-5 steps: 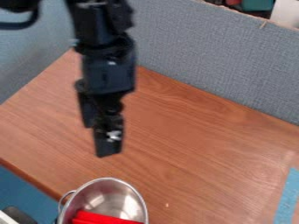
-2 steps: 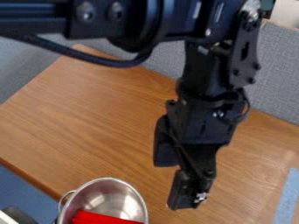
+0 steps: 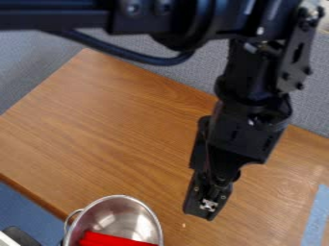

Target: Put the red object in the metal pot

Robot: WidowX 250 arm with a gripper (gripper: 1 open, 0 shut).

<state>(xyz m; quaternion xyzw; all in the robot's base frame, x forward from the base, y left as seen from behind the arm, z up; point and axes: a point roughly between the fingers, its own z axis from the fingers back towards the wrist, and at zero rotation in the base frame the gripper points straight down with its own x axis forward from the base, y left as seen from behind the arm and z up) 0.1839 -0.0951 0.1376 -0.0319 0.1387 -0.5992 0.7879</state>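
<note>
Red object [image 3: 94,233] lies inside the metal pot [image 3: 118,205], and we see only part of it as a bright red patch against the left inner wall, near the bottom edge of the view, where the frame cuts off the lower part of both. We find the pot at the bottom left, a round shiny steel vessel with a rolled rim, standing at the near edge of the wooden table [image 3: 90,125]. We see the black robot arm [image 3: 251,106] reaching in from the upper left and crossing most of the view, its bulk hanging over the right half of the table. We locate the gripper [image 3: 205,200] at the lower end of the arm, pointing steeply downward, to the right of the pot and clearly apart from its rim. We see nothing between the fingers [image 3: 195,204]; they carry no object, and we take them as standing wide, although the view shows them end-on as one dark block with white markings, so the gap itself is hard to read. We cannot tell whether the fingertips touch the table or hang just above it. We note a grey-blue panel [image 3: 38,58] bordering the table on the far left side.
</note>
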